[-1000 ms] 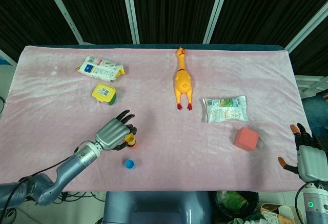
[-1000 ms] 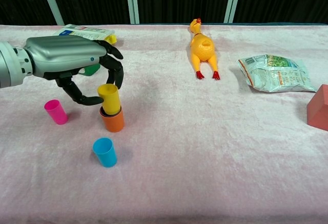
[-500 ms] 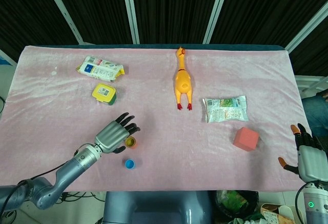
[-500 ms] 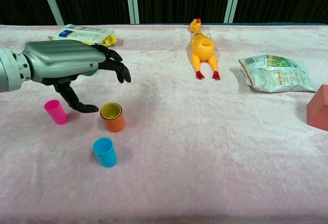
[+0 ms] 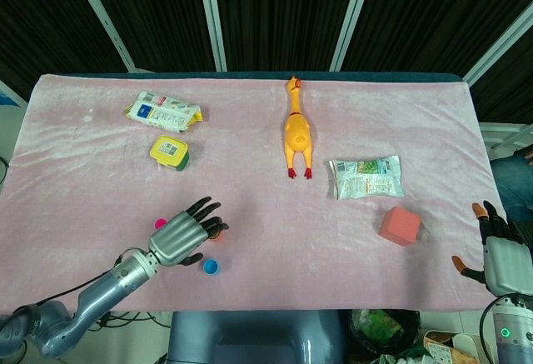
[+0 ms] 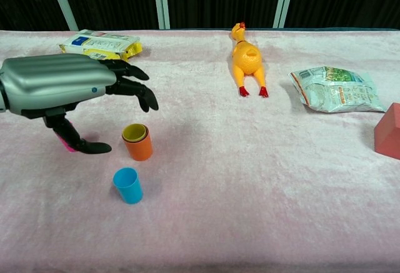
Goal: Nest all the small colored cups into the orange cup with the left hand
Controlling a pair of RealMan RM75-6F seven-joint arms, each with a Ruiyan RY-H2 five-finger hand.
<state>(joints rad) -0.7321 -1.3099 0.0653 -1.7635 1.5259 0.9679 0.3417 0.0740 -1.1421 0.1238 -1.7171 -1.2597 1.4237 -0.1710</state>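
The orange cup (image 6: 138, 147) stands upright near the table's front left, with the yellow cup (image 6: 134, 133) nested inside it. A blue cup (image 6: 127, 185) stands alone just in front of it. My left hand (image 6: 69, 92) hovers above and to the left of the orange cup, empty, with its fingers spread. A pink cup (image 6: 62, 140) peeks out behind the thumb, mostly hidden. From the head view, the left hand (image 5: 185, 235) covers part of the orange cup (image 5: 220, 231), with the pink cup (image 5: 160, 223) and blue cup (image 5: 211, 266) beside it. My right hand (image 5: 498, 251) hangs off the table's right edge, empty.
A rubber chicken (image 5: 296, 135) lies at the centre back. A snack bag (image 5: 365, 176) and a red block (image 5: 400, 226) sit on the right. A yellow-green box (image 5: 170, 152) and a printed carton (image 5: 163, 111) lie at the back left.
My left hand let the yellow cup drop into the orange cup, spread its fingers and drew back to the left and nearer the front edge. The right hand stayed still.
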